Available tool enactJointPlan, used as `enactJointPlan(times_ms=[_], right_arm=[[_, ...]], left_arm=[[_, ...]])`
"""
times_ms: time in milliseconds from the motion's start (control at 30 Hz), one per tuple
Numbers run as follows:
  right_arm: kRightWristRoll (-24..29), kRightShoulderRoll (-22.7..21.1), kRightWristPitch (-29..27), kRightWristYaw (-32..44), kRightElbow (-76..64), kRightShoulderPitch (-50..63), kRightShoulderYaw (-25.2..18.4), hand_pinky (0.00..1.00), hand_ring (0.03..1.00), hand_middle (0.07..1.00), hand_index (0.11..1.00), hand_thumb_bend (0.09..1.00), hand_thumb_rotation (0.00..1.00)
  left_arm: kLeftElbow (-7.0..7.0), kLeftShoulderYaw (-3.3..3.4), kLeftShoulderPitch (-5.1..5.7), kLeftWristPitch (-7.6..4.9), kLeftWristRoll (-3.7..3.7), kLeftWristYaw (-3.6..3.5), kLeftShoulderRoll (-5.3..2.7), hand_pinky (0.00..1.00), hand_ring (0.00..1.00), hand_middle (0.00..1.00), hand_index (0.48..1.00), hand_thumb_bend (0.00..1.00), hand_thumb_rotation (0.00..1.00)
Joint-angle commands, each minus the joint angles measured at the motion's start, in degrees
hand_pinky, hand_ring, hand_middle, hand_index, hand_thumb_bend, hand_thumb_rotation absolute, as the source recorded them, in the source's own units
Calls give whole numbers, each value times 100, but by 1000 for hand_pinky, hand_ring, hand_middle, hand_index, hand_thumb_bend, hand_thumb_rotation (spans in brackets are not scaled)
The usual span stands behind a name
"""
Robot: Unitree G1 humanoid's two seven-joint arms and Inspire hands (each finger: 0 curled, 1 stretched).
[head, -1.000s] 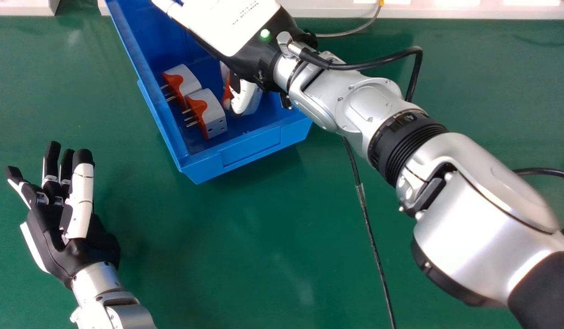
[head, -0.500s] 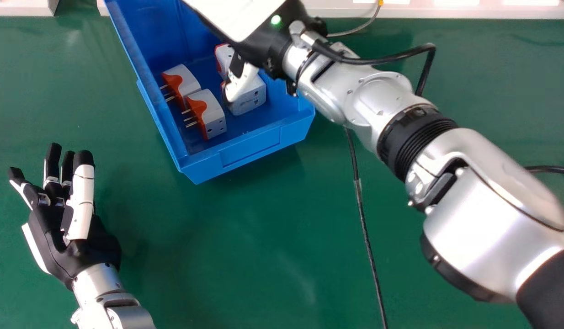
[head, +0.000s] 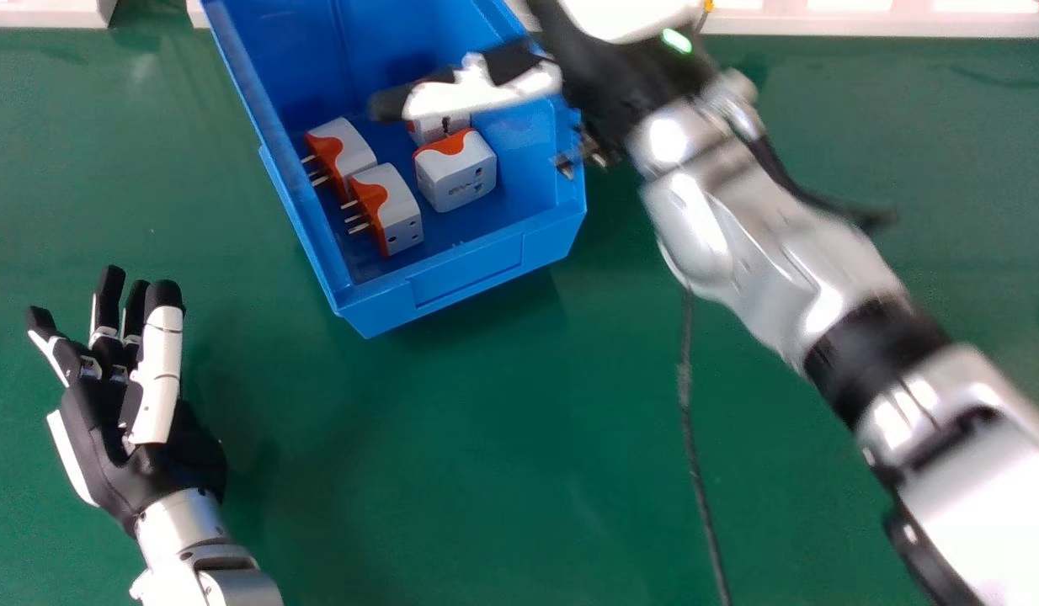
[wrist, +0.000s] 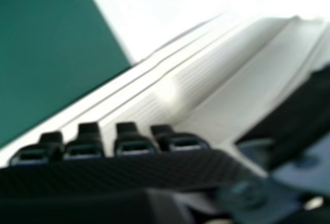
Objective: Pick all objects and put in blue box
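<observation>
In the head view, we have four plugs (head: 459, 172) inside our blue box (head: 477, 269) at eleven o'clock, our right hand (head: 599, 76) empty, fingers straight, at twelve, our left hand (head: 136, 438) empty, loosely open, near eight.

Bright light flares off my silver right forearm (head: 696, 223), which is smeared; soft shadow lies beside my left hand (head: 145, 446). In the right hand view, glare washes out a pale surface (wrist: 175, 7).

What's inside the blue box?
Four white-and-orange plugs are inside the blue box. The right hand covers part of the farthest plug and whatever else may be under it.
</observation>
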Motion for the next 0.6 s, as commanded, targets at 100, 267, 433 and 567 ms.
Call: enactJointPlan(times_ms=[100, 267, 433, 567], right_arm=[[1568, 125, -786, 545, -1234, 1729, -934, 989, 1000, 1000, 1000, 964, 706], [2325, 682, -1467, 728, -1484, 3131, -1235, 865, 967, 994, 1000, 844, 679], [2523, 1382, -2084, 689, -1010, 3984, -1406, 750, 898, 956, 984, 674, 804], [2557, 1782, -2286, 733, -761, 4439, -1505, 736, 888, 940, 961, 643, 868]], left_arm=[[-284, -71, 176, 10, -38, -148, -2, 824, 865, 874, 852, 688, 125], [-363, -64, 265, 103, -126, -247, -27, 815, 863, 872, 849, 720, 104], [-345, -124, 351, 124, -21, -259, 8, 813, 868, 881, 858, 716, 104], [-349, -154, 369, 146, 13, -207, -28, 799, 863, 878, 850, 712, 99]])
